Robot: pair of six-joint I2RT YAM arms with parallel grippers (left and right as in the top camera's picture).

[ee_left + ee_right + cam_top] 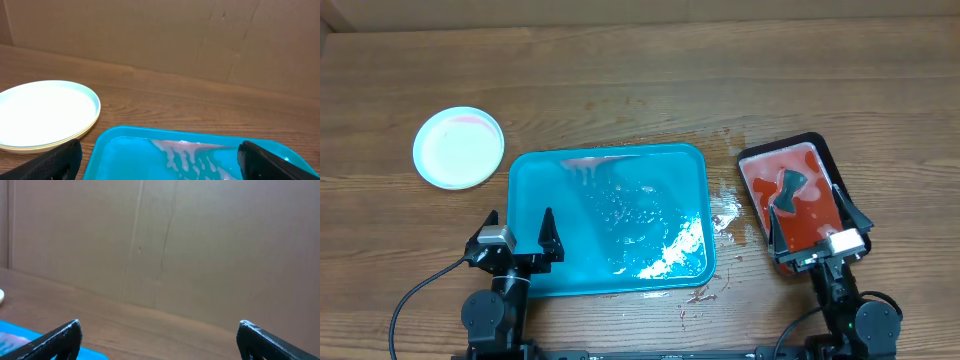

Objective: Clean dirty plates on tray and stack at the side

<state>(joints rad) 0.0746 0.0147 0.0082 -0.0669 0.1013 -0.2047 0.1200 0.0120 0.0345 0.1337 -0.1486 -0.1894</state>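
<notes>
left and right jaws gape wide and empty, the plates (459,148) stacked left of the wet tray (542,195).

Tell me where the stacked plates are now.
In the overhead view the plates sit on the table at the left, apart from the tray's far-left corner, beyond the left gripper.

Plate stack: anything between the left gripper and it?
Nothing visible. The plates sit stacked on the table, outside the tray, ahead and to the left of the open left gripper. Only bare wood lies between.
</notes>
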